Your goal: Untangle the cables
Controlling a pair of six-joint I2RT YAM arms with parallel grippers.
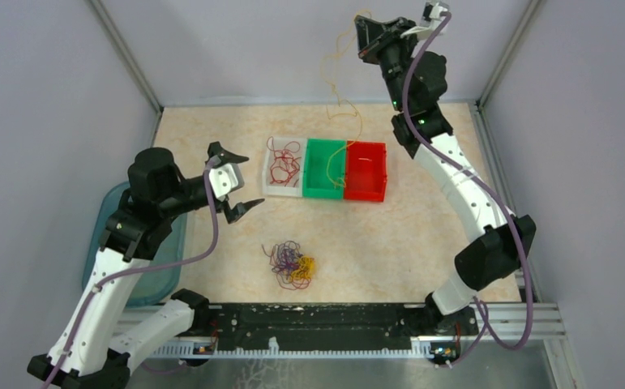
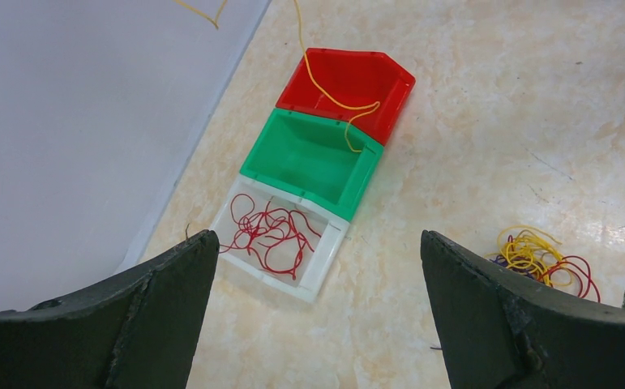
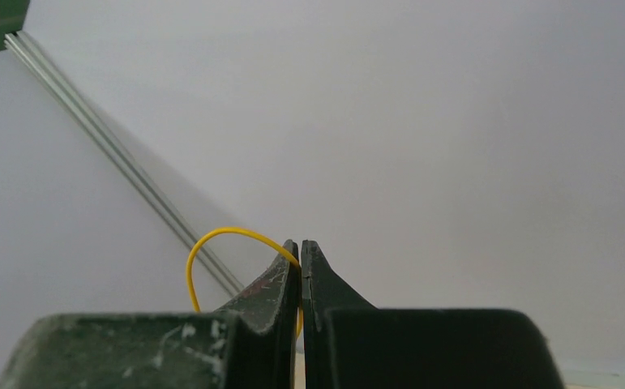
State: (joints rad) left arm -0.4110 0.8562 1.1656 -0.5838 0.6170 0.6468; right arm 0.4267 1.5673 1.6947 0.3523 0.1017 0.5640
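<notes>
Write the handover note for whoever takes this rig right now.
Left hand: open, empty, raised to the left of the bins.
Right hand: shut on a yellow cable and lifted high. The cable's lower end trails across the red bin and green bin.
Done: red cable lies in the clear bin.
Left: bin the yellow cable, then separate the tangle of purple, yellow and red cables on the table.
</notes>
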